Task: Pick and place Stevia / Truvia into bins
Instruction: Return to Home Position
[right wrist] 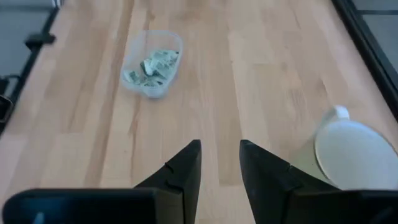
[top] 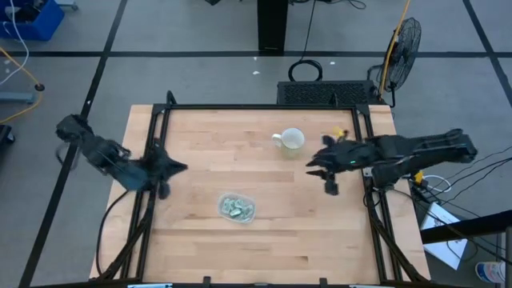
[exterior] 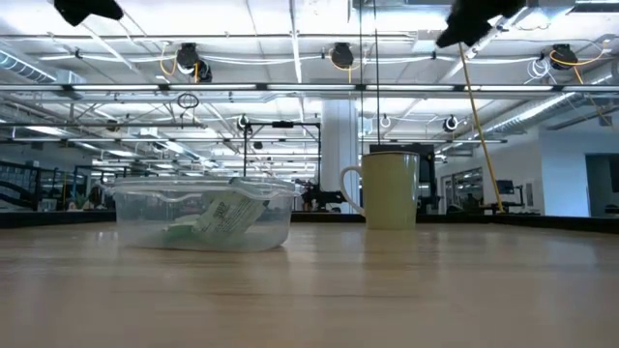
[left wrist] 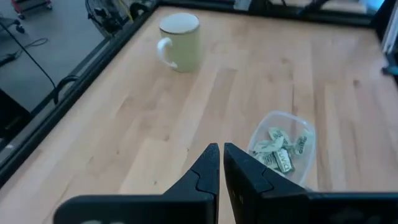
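The clear plastic bin [top: 238, 208] stands on the wooden table near its middle front. Several pale green and white sweetener packets [left wrist: 281, 151] lie heaped inside it; they also show in the right wrist view [right wrist: 152, 65] and the low view [exterior: 221, 217]. My left gripper [top: 166, 179] hangs above the table's left edge, shut and empty, as the left wrist view [left wrist: 221, 163] shows. My right gripper [top: 326, 178] hangs above the table's right part, near the mug, open and empty, as the right wrist view [right wrist: 219, 158] shows.
A pale yellow-green mug [top: 290, 140] with a handle stands on the table's far middle, right of the bin in the low view [exterior: 387, 188]. A small yellow object [top: 341, 133] is on my right arm. Black frame rails [top: 152, 160] run along the table's sides.
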You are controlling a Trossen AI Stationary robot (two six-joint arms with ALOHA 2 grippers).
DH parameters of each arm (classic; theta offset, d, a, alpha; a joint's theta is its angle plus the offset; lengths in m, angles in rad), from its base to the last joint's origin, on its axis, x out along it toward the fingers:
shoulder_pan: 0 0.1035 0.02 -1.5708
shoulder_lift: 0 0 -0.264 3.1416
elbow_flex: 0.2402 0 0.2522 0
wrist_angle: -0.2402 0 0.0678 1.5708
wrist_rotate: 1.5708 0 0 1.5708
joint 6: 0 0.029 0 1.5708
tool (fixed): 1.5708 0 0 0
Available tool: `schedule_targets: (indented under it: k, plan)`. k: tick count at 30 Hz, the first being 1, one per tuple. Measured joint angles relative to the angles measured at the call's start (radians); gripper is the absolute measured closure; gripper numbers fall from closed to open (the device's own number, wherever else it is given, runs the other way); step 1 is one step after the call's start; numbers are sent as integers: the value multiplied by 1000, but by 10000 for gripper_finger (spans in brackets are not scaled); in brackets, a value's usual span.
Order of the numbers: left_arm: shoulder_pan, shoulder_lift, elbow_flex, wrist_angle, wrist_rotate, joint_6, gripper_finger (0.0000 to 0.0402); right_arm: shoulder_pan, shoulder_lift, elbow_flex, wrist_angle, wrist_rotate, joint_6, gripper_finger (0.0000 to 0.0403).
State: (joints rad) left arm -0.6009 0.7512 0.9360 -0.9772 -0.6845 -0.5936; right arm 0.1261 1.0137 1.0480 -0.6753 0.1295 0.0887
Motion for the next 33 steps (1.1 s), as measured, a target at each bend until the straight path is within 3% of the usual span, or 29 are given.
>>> schedule_targets:
  k: [4,6,11,14,22,27,31,33]
  plan:
    - [-20,-119,-10,-49,-25,-1,371,-1,-177,-156,110,-12,2,300]
    - [-29,-173,-45,-30,-39,31,371,-1,-268,-259,197,-93,-9,300]
    - [-36,-307,-215,158,-48,113,371,-22,-484,-500,427,-342,-42,300]
    - [-36,-386,-340,320,-48,181,371,-50,-601,-582,467,-393,-4,301]
    - [-36,-538,-627,705,5,348,371,-104,-822,-673,471,-443,16,300]
    - [-36,-635,-669,683,5,370,371,-120,-903,-677,445,-528,-3,300]
    - [-35,-747,-663,692,10,502,371,-133,-944,-677,408,-526,-8,300]
    - [-32,-744,-651,709,19,559,371,-141,-956,-678,399,-525,-19,301]
